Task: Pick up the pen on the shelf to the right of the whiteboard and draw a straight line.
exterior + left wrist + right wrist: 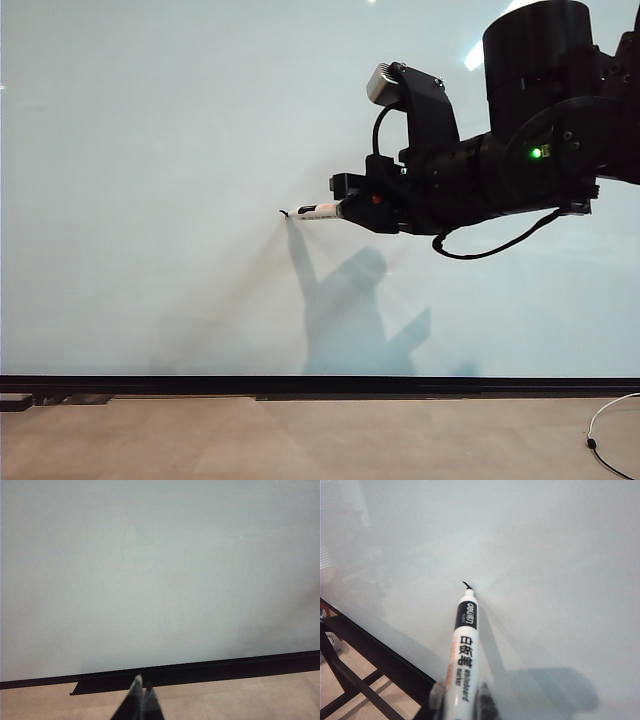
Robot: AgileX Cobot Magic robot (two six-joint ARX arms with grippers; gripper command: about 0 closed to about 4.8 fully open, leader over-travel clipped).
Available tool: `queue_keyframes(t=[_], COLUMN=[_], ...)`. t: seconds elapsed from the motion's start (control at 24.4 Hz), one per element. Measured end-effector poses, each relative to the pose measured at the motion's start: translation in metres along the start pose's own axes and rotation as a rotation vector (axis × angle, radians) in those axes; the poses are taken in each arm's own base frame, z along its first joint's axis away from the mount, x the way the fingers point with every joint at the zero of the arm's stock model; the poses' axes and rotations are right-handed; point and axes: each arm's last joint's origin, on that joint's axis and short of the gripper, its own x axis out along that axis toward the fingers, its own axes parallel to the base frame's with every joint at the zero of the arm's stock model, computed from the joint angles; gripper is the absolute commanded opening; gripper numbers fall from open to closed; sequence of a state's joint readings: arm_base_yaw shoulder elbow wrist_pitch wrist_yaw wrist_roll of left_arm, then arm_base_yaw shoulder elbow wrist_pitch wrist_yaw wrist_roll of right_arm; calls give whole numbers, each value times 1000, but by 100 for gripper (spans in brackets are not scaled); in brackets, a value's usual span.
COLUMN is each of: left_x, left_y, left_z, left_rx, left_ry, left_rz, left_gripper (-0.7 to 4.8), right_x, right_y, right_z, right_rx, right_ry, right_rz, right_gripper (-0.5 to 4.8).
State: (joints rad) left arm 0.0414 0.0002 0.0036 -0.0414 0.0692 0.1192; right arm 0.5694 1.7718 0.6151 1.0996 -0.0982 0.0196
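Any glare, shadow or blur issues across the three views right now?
Exterior view: bright glare streak at the top of the glossy pale whiteboard; the right gripper with the slim white-barrelled pen throws a large soft shadow below. Right wrist view: pen label sharp, shadow fans from the tip. Left wrist view: soft, left gripper fingertips blurred.

one whiteboard (pixel 150 150), one pen (pixel 462 645), two grippers: left gripper (pixel 140 692), right gripper (pixel 460 700)

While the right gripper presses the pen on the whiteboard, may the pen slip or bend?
The pen looks stiff, so bending seems unlikely. Its smooth round barrel, shut in the right gripper, might slide back. The glossy whiteboard probably lets the tip skid.
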Motion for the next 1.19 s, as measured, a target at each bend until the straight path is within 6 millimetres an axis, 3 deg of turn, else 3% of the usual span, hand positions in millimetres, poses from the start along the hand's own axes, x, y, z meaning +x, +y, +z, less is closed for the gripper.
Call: queue_keyframes(t=[0.78, 1.19], left_x=[0, 0], left_y=[0, 0], left_z=[0, 0], left_rx=[0, 0], left_ry=[0, 0], left_rz=[0, 0], left_gripper=[-5, -5], right_x=[-41, -86], right_y=[-30, -59], right_z=[1, 6], right_rx=[-32, -34], right_ry=[7, -15], right_rz=[-108, -253], right_gripper=[-9, -9])
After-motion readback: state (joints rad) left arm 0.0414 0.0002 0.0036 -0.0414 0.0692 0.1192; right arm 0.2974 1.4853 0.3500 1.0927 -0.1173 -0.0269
